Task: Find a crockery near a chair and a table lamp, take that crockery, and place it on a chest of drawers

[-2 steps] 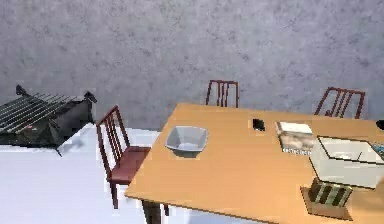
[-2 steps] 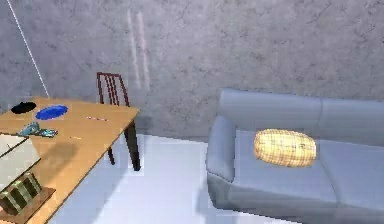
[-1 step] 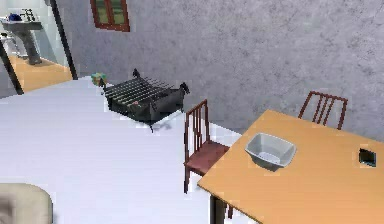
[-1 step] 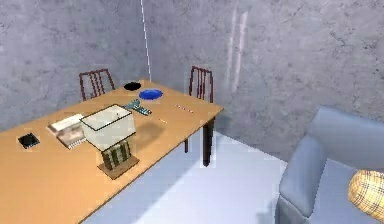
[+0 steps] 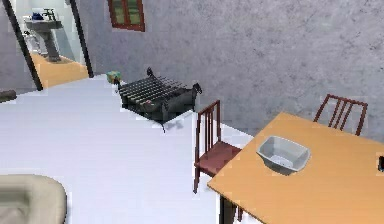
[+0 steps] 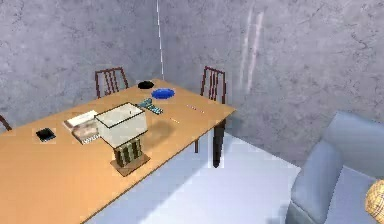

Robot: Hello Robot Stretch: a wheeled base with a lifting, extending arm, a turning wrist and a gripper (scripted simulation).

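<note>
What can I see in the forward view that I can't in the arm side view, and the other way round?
Forward view: a doorway with a sink beyond it, a red-framed window, a dark wire rack and a grey bowl on the table.
Arm side view: a boxy lamp, a blue plate and a blue sofa.
Both: a wooden table, dark chairs at it, and grey walls.
</note>
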